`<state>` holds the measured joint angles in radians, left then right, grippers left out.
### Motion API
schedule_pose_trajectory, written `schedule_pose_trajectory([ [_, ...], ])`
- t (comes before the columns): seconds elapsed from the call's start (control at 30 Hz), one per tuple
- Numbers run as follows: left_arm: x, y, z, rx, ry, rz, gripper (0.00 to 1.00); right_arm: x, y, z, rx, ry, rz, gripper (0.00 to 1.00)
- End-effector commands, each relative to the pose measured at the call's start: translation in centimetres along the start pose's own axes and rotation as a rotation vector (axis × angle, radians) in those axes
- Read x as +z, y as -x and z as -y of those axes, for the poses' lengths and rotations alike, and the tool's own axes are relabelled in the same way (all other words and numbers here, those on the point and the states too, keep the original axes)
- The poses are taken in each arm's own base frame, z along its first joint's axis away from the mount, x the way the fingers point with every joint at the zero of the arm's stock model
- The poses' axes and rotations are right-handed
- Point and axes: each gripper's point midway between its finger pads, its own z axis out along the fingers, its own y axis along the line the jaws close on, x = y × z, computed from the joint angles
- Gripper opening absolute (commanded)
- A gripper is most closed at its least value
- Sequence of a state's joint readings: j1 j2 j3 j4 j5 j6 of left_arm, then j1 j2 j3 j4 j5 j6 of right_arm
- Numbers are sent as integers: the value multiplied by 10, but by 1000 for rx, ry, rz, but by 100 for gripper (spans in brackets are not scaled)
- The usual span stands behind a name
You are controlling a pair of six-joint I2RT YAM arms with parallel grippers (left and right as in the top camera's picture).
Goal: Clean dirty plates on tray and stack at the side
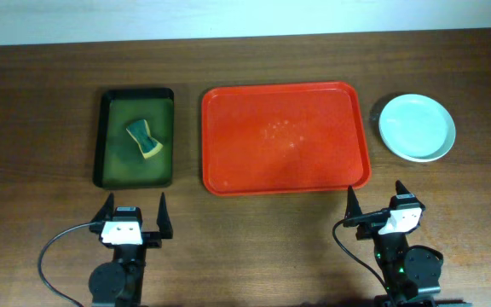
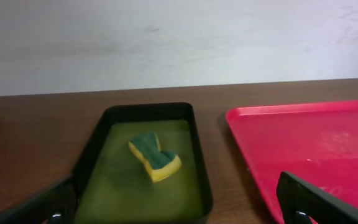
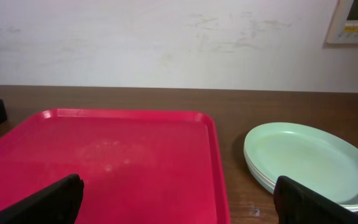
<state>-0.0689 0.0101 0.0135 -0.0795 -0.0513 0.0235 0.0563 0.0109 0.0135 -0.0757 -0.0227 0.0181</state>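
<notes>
The red tray (image 1: 285,138) lies at the table's middle with no plates on it, only faint pale specks; it also shows in the left wrist view (image 2: 316,143) and the right wrist view (image 3: 104,162). The plates (image 1: 416,127) sit in one stack on the table to the tray's right, a mint plate on top, also in the right wrist view (image 3: 309,158). My left gripper (image 1: 132,217) is open and empty, near the front edge below the black tray. My right gripper (image 1: 374,200) is open and empty, just in front of the red tray's near right corner.
A black tray (image 1: 135,138) left of the red tray holds greenish liquid and a yellow-and-green sponge (image 1: 144,139), also seen in the left wrist view (image 2: 154,157). A white wall runs behind the table's far edge.
</notes>
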Motion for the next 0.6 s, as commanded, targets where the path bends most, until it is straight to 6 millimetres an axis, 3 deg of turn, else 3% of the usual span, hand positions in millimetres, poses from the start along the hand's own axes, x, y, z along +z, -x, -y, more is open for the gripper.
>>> schedule_pose_trajectory([
  [0.0, 0, -1, -16, 18, 85, 1, 99, 0, -3, -1, -4, 3, -3, 98],
  [0.2, -1, -1, -27, -51, 137, 6, 100, 0, -3, -1, -4, 3, -3, 98],
  [0.57, -1, -1, -22, -4, 107, 1, 99, 0, -3, -1, -4, 3, -3, 98],
])
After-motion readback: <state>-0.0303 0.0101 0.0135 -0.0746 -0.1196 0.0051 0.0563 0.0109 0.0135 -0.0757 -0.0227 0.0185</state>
